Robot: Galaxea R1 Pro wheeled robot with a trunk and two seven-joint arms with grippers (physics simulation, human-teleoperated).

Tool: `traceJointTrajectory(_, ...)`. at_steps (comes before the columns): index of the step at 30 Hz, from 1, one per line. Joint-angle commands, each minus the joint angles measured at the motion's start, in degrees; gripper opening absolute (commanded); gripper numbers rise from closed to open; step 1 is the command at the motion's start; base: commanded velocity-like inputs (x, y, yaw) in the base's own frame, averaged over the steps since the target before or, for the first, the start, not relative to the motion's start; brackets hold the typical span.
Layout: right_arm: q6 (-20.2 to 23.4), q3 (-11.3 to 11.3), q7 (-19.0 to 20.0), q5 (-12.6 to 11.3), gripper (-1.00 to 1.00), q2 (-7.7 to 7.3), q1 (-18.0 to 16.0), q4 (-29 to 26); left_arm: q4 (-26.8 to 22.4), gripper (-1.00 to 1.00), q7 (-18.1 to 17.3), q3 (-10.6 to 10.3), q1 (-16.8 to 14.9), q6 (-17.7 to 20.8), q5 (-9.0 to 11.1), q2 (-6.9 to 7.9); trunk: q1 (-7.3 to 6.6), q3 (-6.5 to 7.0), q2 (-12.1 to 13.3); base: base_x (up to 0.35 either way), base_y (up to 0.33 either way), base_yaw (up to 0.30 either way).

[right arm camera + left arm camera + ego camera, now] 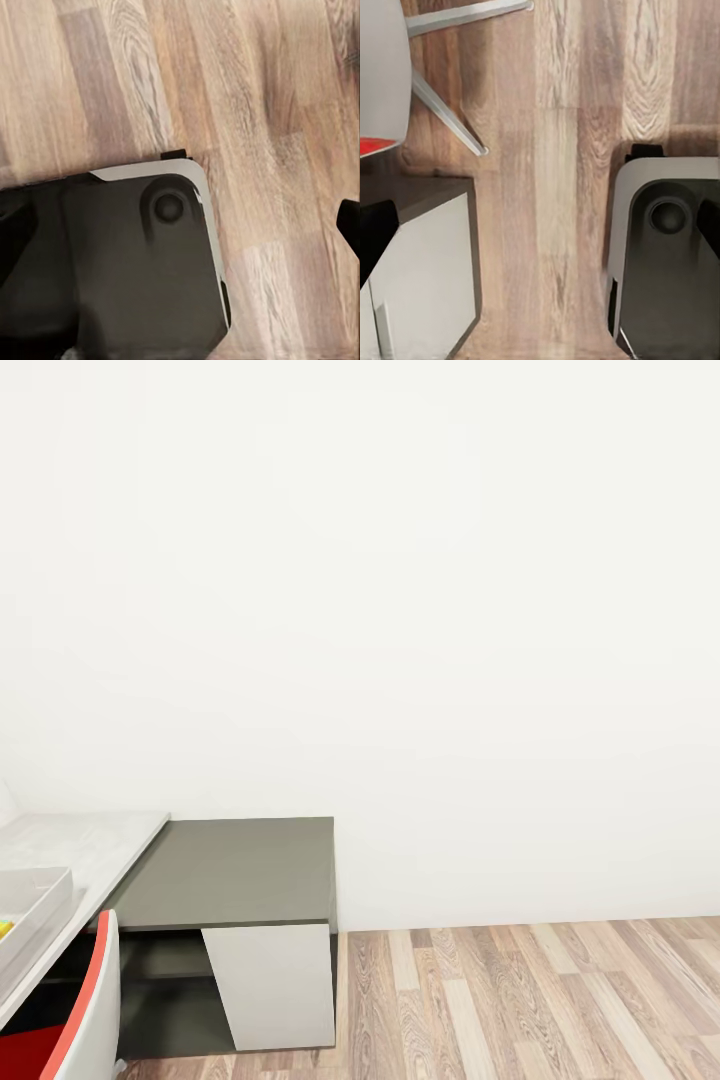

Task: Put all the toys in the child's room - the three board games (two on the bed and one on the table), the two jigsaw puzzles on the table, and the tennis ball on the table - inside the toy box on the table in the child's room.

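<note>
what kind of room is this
Probably a bedroom or study corner: an L-shaped desk with a pale grey top and a lower dark grey section against a plain white wall, a red-seated chair pulled up, and wood plank flooring.

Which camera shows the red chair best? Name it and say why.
The head view: the red chair shows its seat, white back and red edging beside the desk. The left wrist view catches its white shell, a red patch and metal legs above the floor. The right wrist view offers floor and robot base.

One table (235,870), one toy box (30,900), one red chair (85,1020) and one plank floor (520,1000).
</note>
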Motion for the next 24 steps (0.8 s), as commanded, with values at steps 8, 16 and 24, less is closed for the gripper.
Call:
traceJointTrajectory(8, 0.30, 0.28, -0.29, -0.03, 1.00, -0.09, 0.04, 9.50, 4.23, 1.00, 0.12, 0.86, 0.06, -0.94, -0.20, 0.05, 0.02, 0.00, -0.03, 0.000, 0.000, 0.000)
traceJointTrajectory(16, 0.62, 0.32, -0.50, -0.13, 1.00, -0.01, 0.04, 12.49, 7.06, 1.00, -0.01, 0.74, 0.15, -2.07, -0.41, 0.03, 0.02, -0.12, -0.03, 0.000, 0.000, 0.000)
traceJointTrajectory(24, 0.34, 0.02, -0.57, -0.35, 1.00, -0.88, 0.03, 16.48, 7.20, 1.00, -0.11, 0.76, 0.11, -2.57, -0.73, 0.00, 0.02, -0.18, -0.03, 0.000, 0.000, 0.000)
